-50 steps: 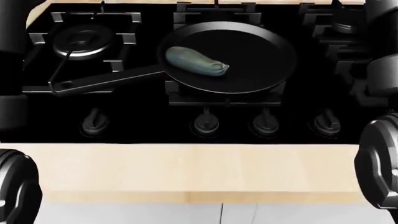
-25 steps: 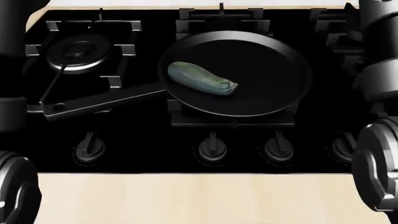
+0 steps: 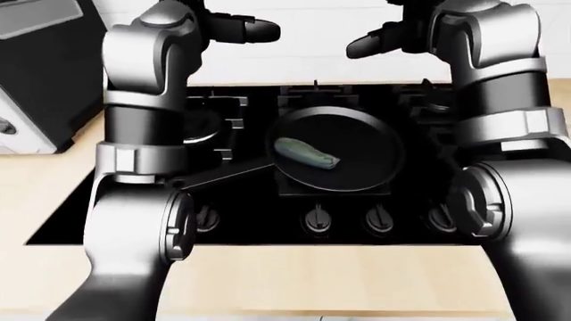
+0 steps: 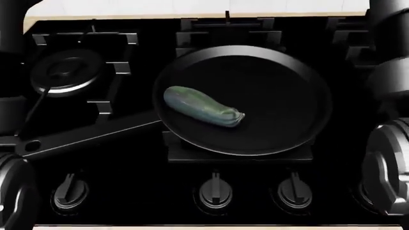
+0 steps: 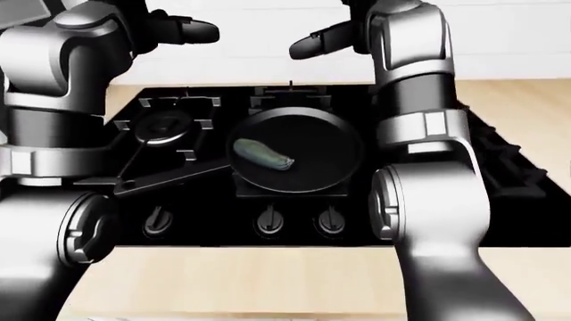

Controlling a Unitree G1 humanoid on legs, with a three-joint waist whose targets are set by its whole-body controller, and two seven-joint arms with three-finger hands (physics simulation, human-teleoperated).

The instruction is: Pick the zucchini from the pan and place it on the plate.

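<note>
A green zucchini lies in the left half of a black frying pan on the middle burner of a black stove; the pan's handle points to the lower left. Both arms are raised. My left hand and right hand hover high above the far edge of the stove, with fingers spread and nothing in them. Both are well above and apart from the pan. No plate shows in any view.
A round burner with grates sits left of the pan. A row of knobs runs along the stove's lower edge. A light wooden counter surrounds the stove. A dark appliance stands at the upper left.
The whole head view has shifted: the camera has moved closer over the stove, so the pan and zucchini look larger and lower and the counter strip has left the bottom.
</note>
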